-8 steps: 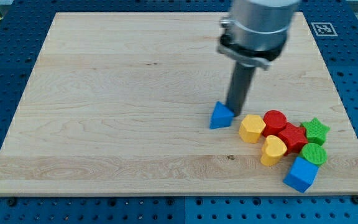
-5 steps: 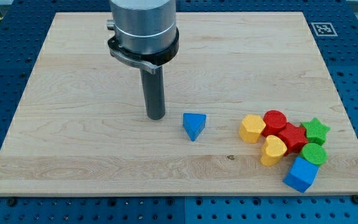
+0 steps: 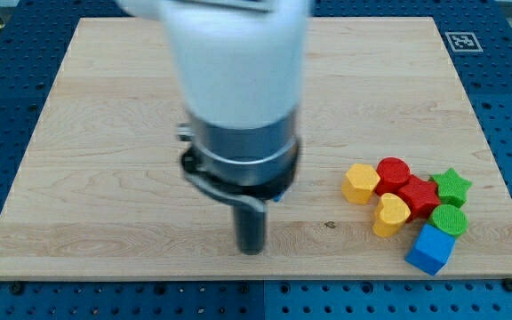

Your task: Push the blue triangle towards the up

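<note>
My tip [image 3: 252, 250] rests on the wooden board [image 3: 105, 133] near the view's bottom, a little left of centre. The arm's wide body fills the middle of the view and covers the spot where the blue triangle lay. Only a small blue sliver [image 3: 276, 197] shows at the right edge of the arm's collar, just up and right of my tip. The rest of the blue triangle is hidden.
A cluster of blocks sits at the view's lower right: a yellow hexagon [image 3: 360, 183], a red cylinder [image 3: 393, 172], a red star [image 3: 419, 195], a yellow heart [image 3: 390, 214], a green star [image 3: 452, 187], a green cylinder [image 3: 449, 220] and a blue cube [image 3: 430, 248].
My tip has swung from the triangle's left down to the view's bottom, below it. The arm now covers the blue triangle, which earlier slid left away from the cluster.
</note>
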Tool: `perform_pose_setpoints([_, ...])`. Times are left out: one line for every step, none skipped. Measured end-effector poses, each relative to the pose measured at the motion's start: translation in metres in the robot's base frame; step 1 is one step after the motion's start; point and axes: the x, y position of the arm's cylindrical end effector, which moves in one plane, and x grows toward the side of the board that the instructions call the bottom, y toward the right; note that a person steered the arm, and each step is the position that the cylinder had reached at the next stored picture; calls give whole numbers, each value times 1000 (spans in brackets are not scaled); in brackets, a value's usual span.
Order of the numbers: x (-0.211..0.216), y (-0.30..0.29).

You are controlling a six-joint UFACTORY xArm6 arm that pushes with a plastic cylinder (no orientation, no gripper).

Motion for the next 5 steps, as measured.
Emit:
perform_pose_setpoints([0,15])
perform_pose_setpoints([-7,62])
perform_pose_setpoints([-14,52])
perform_pose_setpoints([-34,35])
perform_pose_setpoints([-60,15])
